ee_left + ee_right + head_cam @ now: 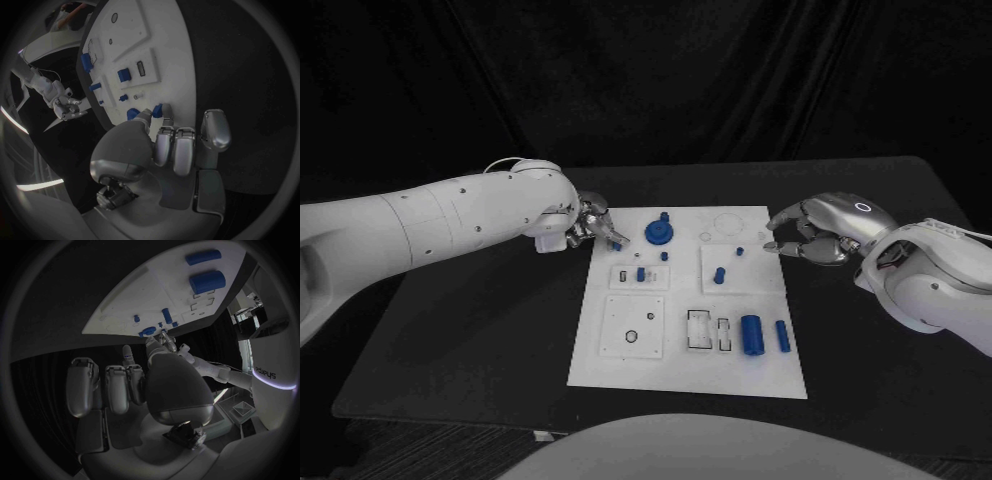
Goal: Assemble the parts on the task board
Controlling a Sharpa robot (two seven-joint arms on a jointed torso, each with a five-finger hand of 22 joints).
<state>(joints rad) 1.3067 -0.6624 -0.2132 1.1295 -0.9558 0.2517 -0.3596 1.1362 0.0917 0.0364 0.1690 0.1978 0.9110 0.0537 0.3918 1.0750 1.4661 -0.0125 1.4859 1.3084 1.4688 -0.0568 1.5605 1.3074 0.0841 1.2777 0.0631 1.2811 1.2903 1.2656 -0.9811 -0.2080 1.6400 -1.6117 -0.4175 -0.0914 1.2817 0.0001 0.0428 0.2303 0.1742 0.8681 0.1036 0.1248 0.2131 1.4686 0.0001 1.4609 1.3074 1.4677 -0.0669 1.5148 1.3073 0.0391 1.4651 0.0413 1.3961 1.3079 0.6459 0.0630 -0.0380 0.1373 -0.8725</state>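
Observation:
The white task board (625,372) lies in the middle of the black table. Near its far edge stands a round blue part with a peg (661,233), with small blue pegs (640,273) (718,274) in the raised blocks in front of it. A thick blue cylinder (751,335) and a thinner one (782,337) lie near the front right. My left hand (593,228) (178,145) is at the board's far left corner and has its thumb and fingertip close to a small blue part (615,243) (157,109). Over the board's far right edge, my right hand (808,236) (144,380) has its fingers half curled and holds nothing.
Raised white blocks with slots and holes (636,325) (707,331) sit on the board's front half. Bare black table (473,340) runs along both sides of the board. A dark curtain hangs behind the table.

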